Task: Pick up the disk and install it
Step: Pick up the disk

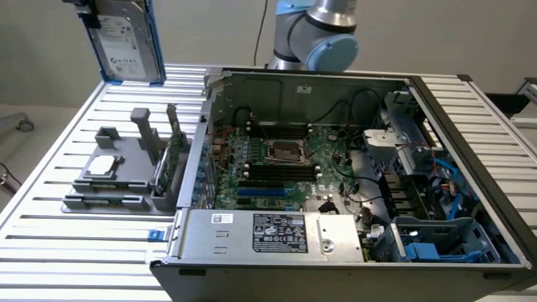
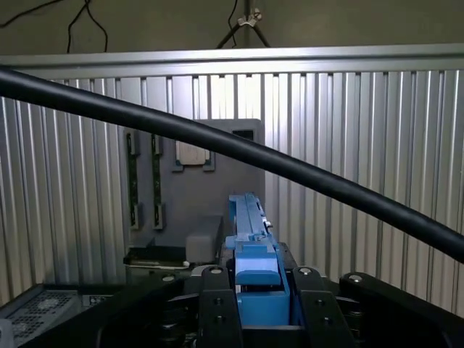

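Observation:
The disk (image 1: 126, 39), a silver-grey hard drive with a white label in a blue carrier, hangs upright high at the exterior view's left, above the slatted table. In the wrist view my gripper (image 2: 258, 284) is shut on the disk's blue carrier edge (image 2: 254, 246), with one black finger (image 2: 214, 297) on each side of it. Far below the disk lies the grey fixture (image 1: 117, 179) on the table.
The open computer case (image 1: 193, 239) with its motherboard (image 1: 277, 163) fills the exterior view's right; a blue drive cage (image 1: 444, 242) sits in its near corner. The fixture holds a small square chip (image 1: 100, 165) and an upright green card (image 1: 176, 154). A black cable (image 2: 217, 141) crosses the wrist view.

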Available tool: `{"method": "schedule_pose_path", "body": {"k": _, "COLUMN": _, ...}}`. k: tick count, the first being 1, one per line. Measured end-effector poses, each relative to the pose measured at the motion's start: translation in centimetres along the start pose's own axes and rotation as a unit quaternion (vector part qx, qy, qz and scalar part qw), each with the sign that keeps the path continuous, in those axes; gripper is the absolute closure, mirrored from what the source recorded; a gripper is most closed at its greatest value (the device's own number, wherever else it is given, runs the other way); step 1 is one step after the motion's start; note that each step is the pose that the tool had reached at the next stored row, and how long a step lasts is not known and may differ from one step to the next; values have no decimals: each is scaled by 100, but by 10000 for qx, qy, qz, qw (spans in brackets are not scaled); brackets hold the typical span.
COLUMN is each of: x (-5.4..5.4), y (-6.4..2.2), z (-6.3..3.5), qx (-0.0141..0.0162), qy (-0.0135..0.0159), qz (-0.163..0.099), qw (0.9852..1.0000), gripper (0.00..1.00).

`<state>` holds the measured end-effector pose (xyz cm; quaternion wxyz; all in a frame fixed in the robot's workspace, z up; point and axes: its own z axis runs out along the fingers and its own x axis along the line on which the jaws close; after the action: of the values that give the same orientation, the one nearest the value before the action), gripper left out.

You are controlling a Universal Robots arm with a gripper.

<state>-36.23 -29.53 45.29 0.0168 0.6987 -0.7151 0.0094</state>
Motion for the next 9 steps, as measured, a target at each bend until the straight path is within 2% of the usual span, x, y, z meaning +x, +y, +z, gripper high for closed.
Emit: {"method": "schedule_pose_path", "body": {"k": 9, "x": 6, "y": -304, "z": -172, "qx": -6, "qy": 1, "qz": -98, "qw": 10000, "gripper": 67}}
